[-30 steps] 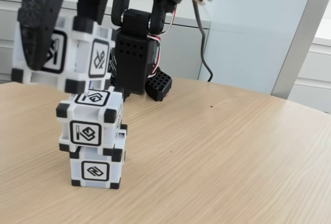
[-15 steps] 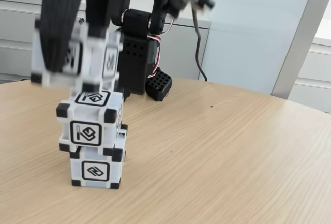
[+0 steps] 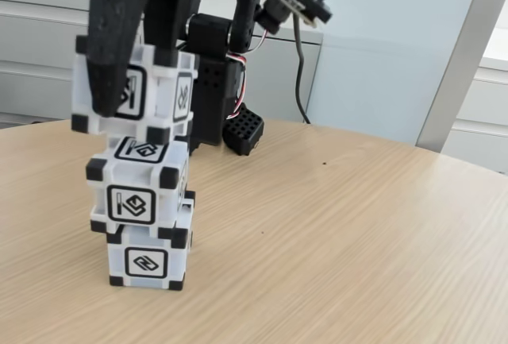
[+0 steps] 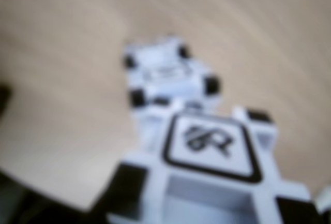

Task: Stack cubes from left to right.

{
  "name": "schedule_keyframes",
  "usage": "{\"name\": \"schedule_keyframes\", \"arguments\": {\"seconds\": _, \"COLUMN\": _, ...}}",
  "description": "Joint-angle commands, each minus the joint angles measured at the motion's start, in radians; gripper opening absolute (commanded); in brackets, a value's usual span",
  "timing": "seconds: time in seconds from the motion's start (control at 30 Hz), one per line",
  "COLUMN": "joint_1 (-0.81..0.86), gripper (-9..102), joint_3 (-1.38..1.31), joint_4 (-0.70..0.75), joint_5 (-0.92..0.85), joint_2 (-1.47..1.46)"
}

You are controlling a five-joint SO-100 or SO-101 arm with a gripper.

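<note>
**Third cube held just over a two-cube stack**

Fixed view: Two cubes already stand stacked on the table [image 3: 357,264]: the bottom cube [image 3: 148,258] and, on it, the middle cube [image 3: 139,189], set a little to the left of the one below, so the stack is slightly stepped. The gripper [image 3: 131,82] comes down from above with the third cube [image 3: 135,90] clamped between its fingers; one broad black finger [image 3: 111,50] covers much of the cube's near-left face, and the other finger is hidden behind the cube. The jaws stand about a cube's width apart, closed onto it. The held cube sits directly over the middle cube, its lower corners very near or just touching that cube's top; whether it rests on it cannot be told. So two of three are placed, and what seems left is to settle this one squarely, let go and lift clear.

Wrist view: The picture is blurred. The held cube [image 4: 207,172] fills the lower part, right under the camera, glyph face up. Beyond it, lower down, the stack's middle cube [image 4: 168,79] shows, offset up and left of the held one, which suggests alignment is close but not exact.
</note>
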Motion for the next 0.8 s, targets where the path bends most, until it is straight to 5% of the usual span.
{"name": "schedule_keyframes", "arguments": {"seconds": 0.0, "joint_1": -0.008, "gripper": 13, "joint_3": -0.005, "joint_4": 0.008, "joint_5": -0.009, "joint_2": 0.037}}
{"name": "schedule_keyframes", "arguments": {"seconds": 0.77, "joint_1": -0.008, "gripper": 15, "joint_3": 0.0, "joint_4": -0.002, "joint_5": -0.071, "joint_2": 0.015}}
